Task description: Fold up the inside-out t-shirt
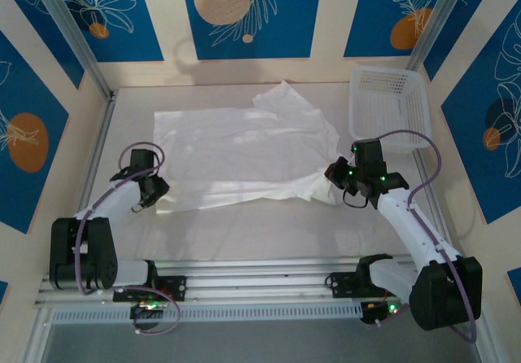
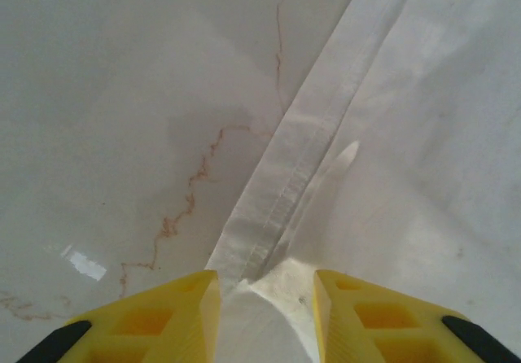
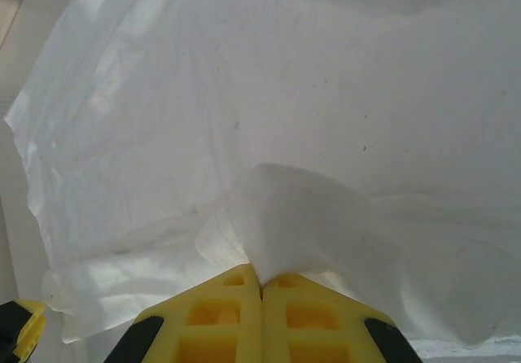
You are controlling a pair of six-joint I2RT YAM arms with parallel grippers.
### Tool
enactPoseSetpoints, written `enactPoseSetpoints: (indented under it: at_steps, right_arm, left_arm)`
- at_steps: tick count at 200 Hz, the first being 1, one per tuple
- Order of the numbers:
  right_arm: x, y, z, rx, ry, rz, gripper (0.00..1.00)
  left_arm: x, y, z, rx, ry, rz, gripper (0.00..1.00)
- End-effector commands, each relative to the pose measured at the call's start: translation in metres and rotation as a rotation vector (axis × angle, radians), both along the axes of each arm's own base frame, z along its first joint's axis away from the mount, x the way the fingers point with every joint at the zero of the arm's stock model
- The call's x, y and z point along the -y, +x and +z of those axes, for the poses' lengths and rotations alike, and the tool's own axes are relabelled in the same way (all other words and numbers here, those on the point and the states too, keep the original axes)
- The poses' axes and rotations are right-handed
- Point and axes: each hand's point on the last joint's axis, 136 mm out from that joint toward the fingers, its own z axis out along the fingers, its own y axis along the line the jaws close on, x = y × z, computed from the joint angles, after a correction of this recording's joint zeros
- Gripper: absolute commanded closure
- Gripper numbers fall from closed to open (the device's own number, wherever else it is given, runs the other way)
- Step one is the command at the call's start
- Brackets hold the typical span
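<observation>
— While the tabletop takes up most of the overhead view, what sort of surface is it?

— Pale grey-white and smooth. Cream walls close it in, hung with blue panels that carry white leaf outlines and orange discs. A metal rail runs across the bottom of the frame by the arm bases. From the left wrist, a thin reddish-brown line wanders over the surface, with a small glare patch at lower left.

— And the t-shirt?

— The t-shirt lies spread in the middle of the frame, white and wrinkled, one part reaching toward top centre. A white lattice basket stands at upper right, near the cloth but apart from it.

— What are the grippers doing?

— The left gripper sits at the shirt's lower left corner. Its yellow fingers stand parted, with the corner and a stitched hem lying in the gap, unclamped. The right gripper is at the cloth's lower right, its fingers pressed tight together on a raised fold of fabric.

— Anything hard to read?

— The bottom edge of the left wrist view cuts the fingers off, so I cannot tell whether they brush the fabric. Overhead, the right arm covers part of the bunched cloth. White on white blurs the shirt's layers, and the basket's inside is too bright to read.
</observation>
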Motion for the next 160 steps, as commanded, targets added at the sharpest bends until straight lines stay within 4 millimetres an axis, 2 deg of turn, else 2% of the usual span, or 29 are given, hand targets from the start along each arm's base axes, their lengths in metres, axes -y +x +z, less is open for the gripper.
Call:
enactPoseSetpoints:
  at_steps: [1,51,73,110,160]
  right_arm:
    - [-0.005,0.005,0.016,0.037,0.004,0.020,1.00]
    - [-0.007,0.004,0.015,0.033,-0.001,0.022,1.00]
    - [-0.007,0.004,0.015,0.033,-0.003,0.022,1.00]
    - [-0.008,0.005,0.013,0.030,-0.004,0.025,1.00]
    - [-0.008,0.004,0.015,0.034,-0.007,0.023,1.00]
  left_arm:
    - [0.005,0.009,-0.005,0.021,-0.055,-0.007,0.64]
    - [0.009,0.016,-0.008,0.031,-0.078,-0.009,0.65]
    - [0.009,0.016,-0.007,0.034,-0.082,-0.007,0.72]
    - [0.008,0.014,-0.003,0.034,-0.080,-0.006,0.76]
    - [0.013,-0.002,-0.002,0.014,-0.110,-0.001,0.89]
